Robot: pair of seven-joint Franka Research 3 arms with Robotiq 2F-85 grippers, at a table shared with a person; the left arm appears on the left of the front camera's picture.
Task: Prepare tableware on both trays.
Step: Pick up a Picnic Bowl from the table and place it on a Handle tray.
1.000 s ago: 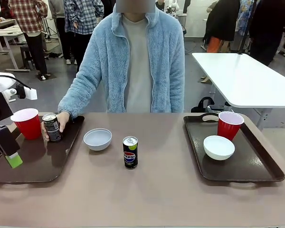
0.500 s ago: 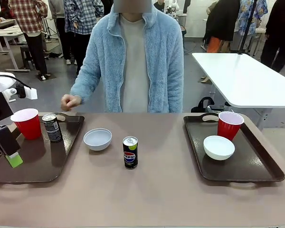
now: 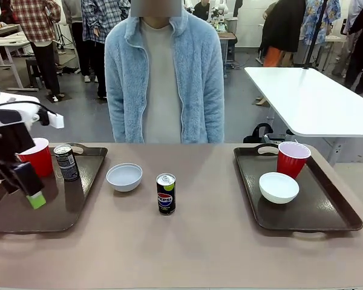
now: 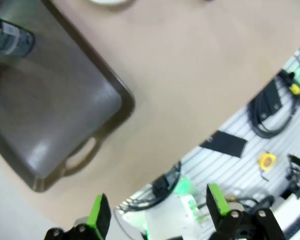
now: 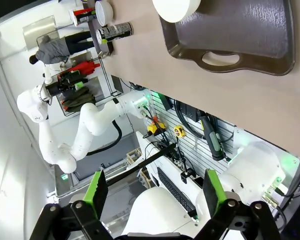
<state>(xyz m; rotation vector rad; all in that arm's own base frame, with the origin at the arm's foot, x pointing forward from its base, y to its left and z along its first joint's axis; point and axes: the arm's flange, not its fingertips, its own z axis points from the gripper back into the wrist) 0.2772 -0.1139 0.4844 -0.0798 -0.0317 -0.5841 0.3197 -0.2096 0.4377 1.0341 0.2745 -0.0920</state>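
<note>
Busy room, people in bkgd, white table (image 3: 314, 99) far R. Tan counter (image 3: 199, 241) up front. Person (image 3: 164, 72) in pale blue fleece at its far edge, arms down at sides.

L tray (image 3: 24, 211) at L end of counter. On its far part: red cup (image 3: 41, 158), partly hidden by L arm (image 3: 12, 130), and upright can (image 3: 66, 162) just beside cup, on its R. Rest of tray surface bare.

On bare counter, btwn the trays: bowl (image 3: 124, 177) just R of L tray, upright. 2nd can (image 3: 166, 194) near ctr, upright, Pepsi logo toward cam, nearer robot than bowl, close to it but apart.

R tray (image 3: 327, 211) at R end of counter. 2nd cup (image 3: 292, 159) upright at far side, by the handle. 2nd bowl (image 3: 279, 187) just in front of it, more toward ctr. Can't tell if the two touch.

L jaws: pointing down, above L side of L tray, clear of cup and can. Released. In wrist view, pads (image 4: 99, 217) green, wide apart, nothing btwn. Tray's near corner and cut-out handle beyond them, can at top L of that view.

R jaws: also released, green fingertips (image 5: 212, 192) wide apart, nothing btwn, touching nothing. Beyond them in wrist view: near handle of R tray, 2nd bowl on it at top edge, 2nd can and bowl farther along counter, L arm well off.
</note>
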